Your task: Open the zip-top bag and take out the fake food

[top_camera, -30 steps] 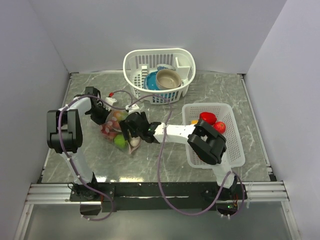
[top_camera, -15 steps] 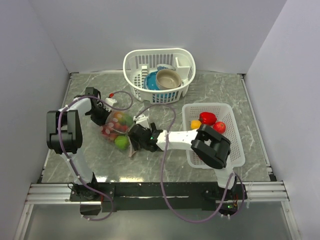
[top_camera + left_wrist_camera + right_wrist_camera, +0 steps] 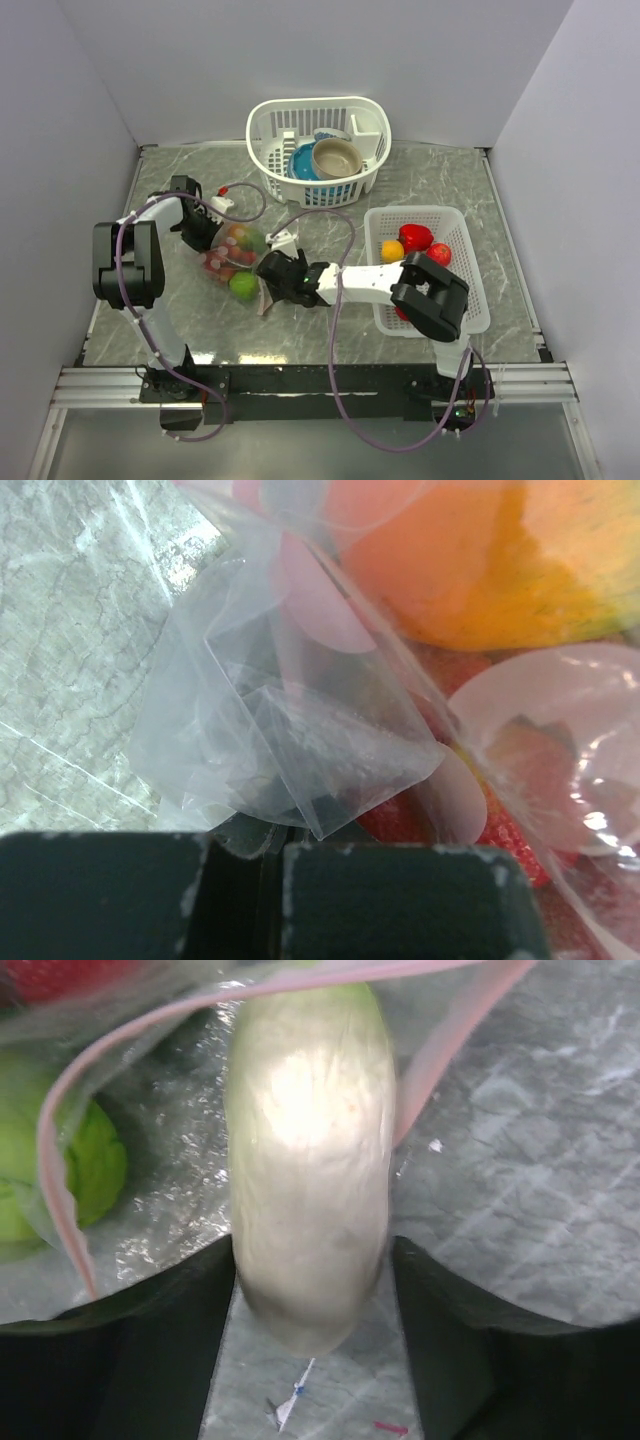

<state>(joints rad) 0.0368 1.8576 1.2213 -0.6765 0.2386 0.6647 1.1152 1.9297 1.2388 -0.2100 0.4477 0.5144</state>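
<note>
The left gripper pinches a zip-top bag fold as anchor while the right gripper clamps pale fake food between its fingers.

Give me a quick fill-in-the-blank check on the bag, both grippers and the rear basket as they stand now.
1. The left gripper is ____ on a fold of the zip-top bag.
2. The right gripper grips a pale oblong piece in the bag's mouth, ringed by a ____ zip strip.
3. Inside the bag, beside that piece, lies a ____ fruit.
4. In the rear basket, the tan bowl sits against a ____ bowl.

Missing words: shut; pink; green; blue.
</note>
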